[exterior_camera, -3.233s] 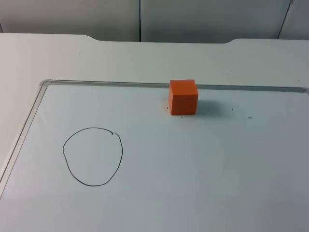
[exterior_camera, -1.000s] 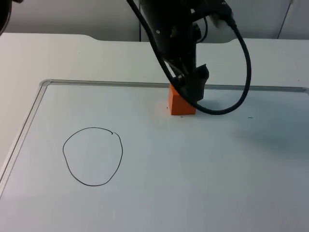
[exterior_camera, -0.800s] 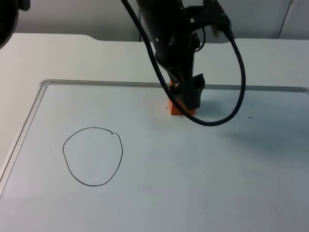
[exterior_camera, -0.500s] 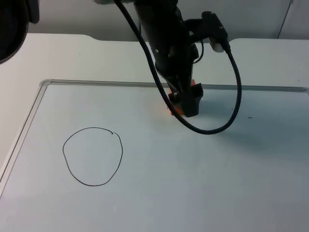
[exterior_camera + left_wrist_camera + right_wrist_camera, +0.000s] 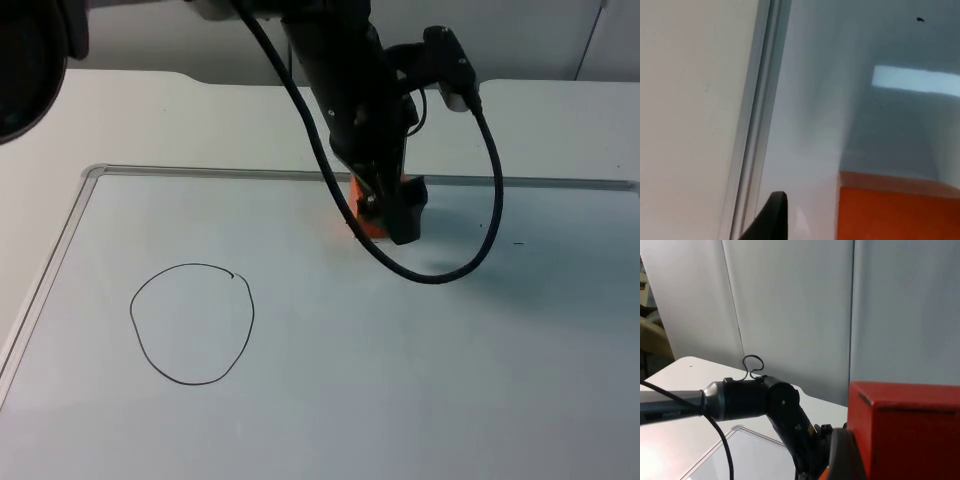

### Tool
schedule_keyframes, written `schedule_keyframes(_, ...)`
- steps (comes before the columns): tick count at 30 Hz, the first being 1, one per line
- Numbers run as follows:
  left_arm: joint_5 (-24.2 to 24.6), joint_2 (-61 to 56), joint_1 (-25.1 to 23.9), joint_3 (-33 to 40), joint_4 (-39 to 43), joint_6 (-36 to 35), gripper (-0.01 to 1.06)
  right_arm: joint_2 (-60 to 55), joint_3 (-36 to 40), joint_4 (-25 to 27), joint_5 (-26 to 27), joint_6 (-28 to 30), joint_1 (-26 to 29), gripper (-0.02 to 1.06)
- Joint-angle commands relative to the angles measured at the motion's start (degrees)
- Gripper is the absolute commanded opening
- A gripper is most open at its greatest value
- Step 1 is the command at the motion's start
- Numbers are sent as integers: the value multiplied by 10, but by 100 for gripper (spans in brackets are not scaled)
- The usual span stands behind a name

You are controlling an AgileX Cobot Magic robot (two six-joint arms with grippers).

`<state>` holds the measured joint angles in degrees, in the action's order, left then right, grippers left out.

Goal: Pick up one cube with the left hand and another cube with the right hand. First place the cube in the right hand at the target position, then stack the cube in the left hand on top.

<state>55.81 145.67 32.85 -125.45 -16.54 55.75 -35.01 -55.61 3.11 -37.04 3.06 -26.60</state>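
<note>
Orange cube [image 5: 368,222] between left gripper [image 5: 385,215] jaws

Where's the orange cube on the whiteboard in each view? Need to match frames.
Top: orange cube mostly under left end effector.
Left wrist: cube beside black fingertip, gap between.
Right wrist: probably the orange sliver under the left arm; right end effector holds a separate red cube.
Shared: whiteboard frame.

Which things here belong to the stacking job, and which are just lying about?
Job:
orange cube on the whiteboard
left gripper, down over it
red cube, at the right gripper
drawn circle

Lying about:
whiteboard
table
partition wall
</note>
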Motion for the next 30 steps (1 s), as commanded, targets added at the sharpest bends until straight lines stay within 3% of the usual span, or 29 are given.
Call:
schedule_keyframes(1,0,3,3,-5,-7,8,104,2,1,-2,4,-1,-2,0)
schedule_keyframes(11,-6,16,3,-5,-9,7,102,2,1,-2,4,-1,-2,0)
schedule_keyframes(13,-18,17,3,-5,-9,-8,92,2,1,-6,5,-1,-2,0)
schedule_keyframes(14,-18,17,3,-5,-9,-8,92,2,1,-6,5,-1,-2,0)
schedule_keyframes(18,-28,17,3,-5,-7,-10,55,2,1,-15,5,-1,-2,0)
schedule_keyframes(19,-28,17,3,-5,-7,-10,55,2,1,-15,5,-1,-2,0)
schedule_keyframes(22,-26,17,3,-5,-4,-6,37,2,1,-15,5,-1,-2,0)
schedule_keyframes(24,-25,17,3,-5,0,-6,34,2,1,-15,5,-1,-2,0)
schedule_keyframes(29,-24,17,3,-5,5,-6,9,2,1,-18,5,-1,-2,0)
schedule_keyframes(30,-24,17,3,-5,5,-6,9,2,1,-18,5,-1,-2,0)
